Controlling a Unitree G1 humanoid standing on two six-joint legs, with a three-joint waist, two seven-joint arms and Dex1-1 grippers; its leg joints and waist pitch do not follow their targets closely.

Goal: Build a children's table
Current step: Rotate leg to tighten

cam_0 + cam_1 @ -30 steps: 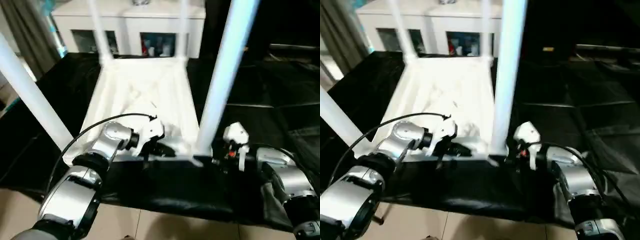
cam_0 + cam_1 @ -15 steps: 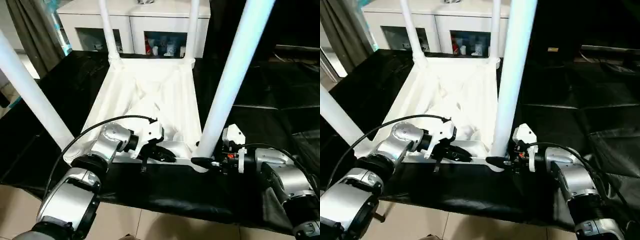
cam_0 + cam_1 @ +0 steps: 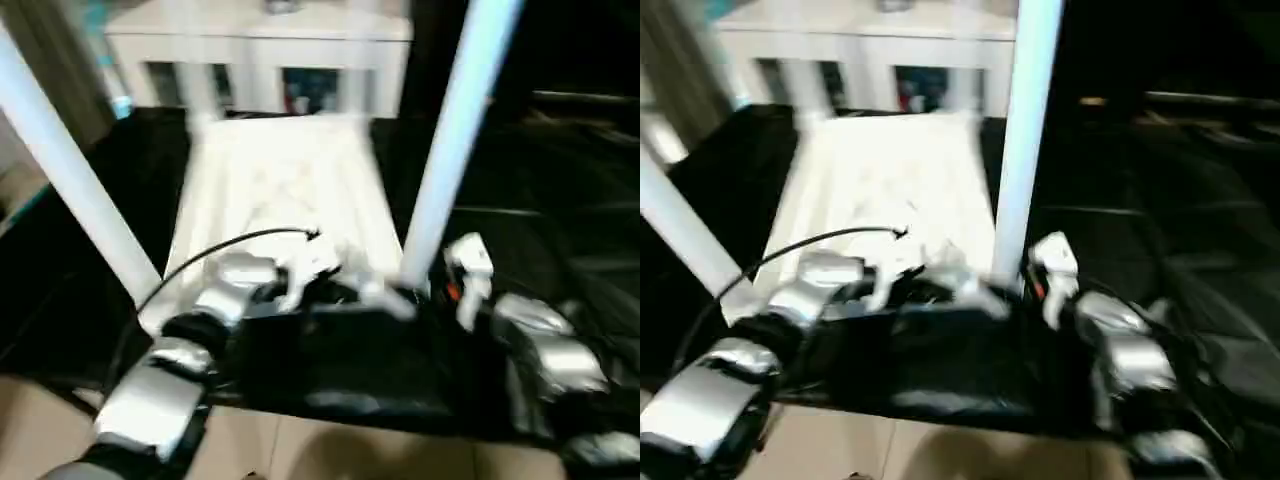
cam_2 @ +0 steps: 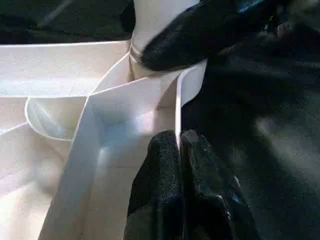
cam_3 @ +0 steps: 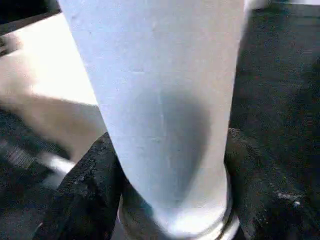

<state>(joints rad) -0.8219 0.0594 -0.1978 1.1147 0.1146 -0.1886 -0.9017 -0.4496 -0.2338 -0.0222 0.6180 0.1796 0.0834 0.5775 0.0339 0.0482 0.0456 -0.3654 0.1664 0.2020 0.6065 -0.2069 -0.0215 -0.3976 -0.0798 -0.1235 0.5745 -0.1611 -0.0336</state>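
The children's table (image 3: pixel 290 190) lies upside down on the black tabletop (image 3: pixel 560 200), all four legs standing in their corner sockets, so little seems left but seating them and turning it over. The right pincer (image 5: pixel 172 200) straddles the base of the near right leg (image 3: pixel 450 150), fingers around it. The left pincer (image 4: pixel 181 165) is pinched on the near rim beside it. No writing is readable.

table top (image 4: pixel 60 75): smooth white plastic, slight sheen
leg (image 5: pixel 160 110): smooth, matt (plastic-looking)
sheet (image 4: pixel 260 115): black, faintly glossy
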